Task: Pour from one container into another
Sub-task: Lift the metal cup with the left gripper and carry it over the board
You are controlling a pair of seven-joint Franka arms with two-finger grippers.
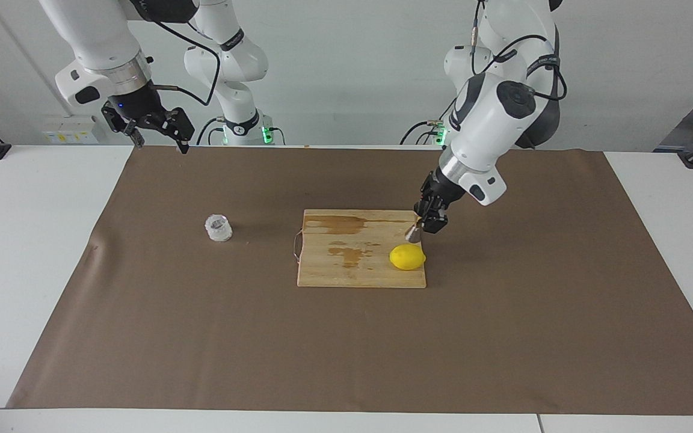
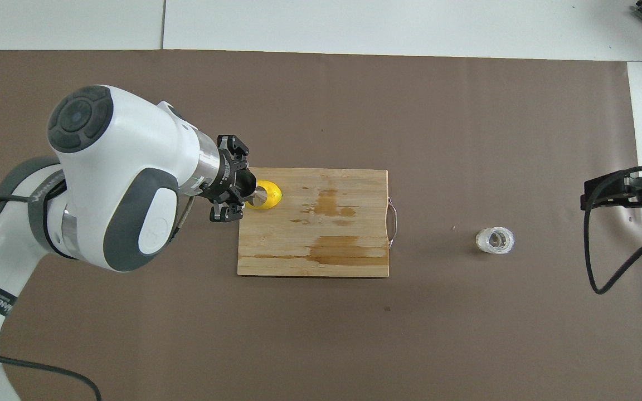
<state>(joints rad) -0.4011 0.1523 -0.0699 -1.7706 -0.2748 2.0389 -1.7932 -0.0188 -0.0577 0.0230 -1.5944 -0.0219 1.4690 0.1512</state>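
Two tools are mine, and only one is working at present. My left tool point(image 1: 425, 227) is sitting just right of the facing view's centre, fingers clamped on the steel jigger point(image 1: 414, 233), which is hanging tilted, its free cone pointing down and toward the middle of the frame. In the overhead view the left tool point(image 2: 243, 192) is showing left of centre, with the jigger point(image 2: 259, 195) covering part of the lemon point(image 2: 272, 194). From the facing view I am judging that the jigger is hovering over the corner of the cutting board point(image 1: 346, 270) above the lemon point(image 1: 407, 257), not touching either.

My right tool point(image 1: 155, 135) is waiting at the upper left of the facing view, jaws spread wide and holding nothing, over the mat's edge.

Out past the board, the glass cup point(image 1: 218, 228) is standing upright on the brown mat point(image 1: 346, 349), left of centre in the facing view and well apart from both tools; in the overhead view the cup point(image 2: 495, 240) is standing at the right. The white table point(image 1: 21, 252) is framing the mat.

I am guessing the jigger is light, rigid and slick, so it could swivel in a pinch at one cone. The cup is probably heavier and breakable; its faceted wall should give purchase, so I would be taking it across the sides below the rim, gently.
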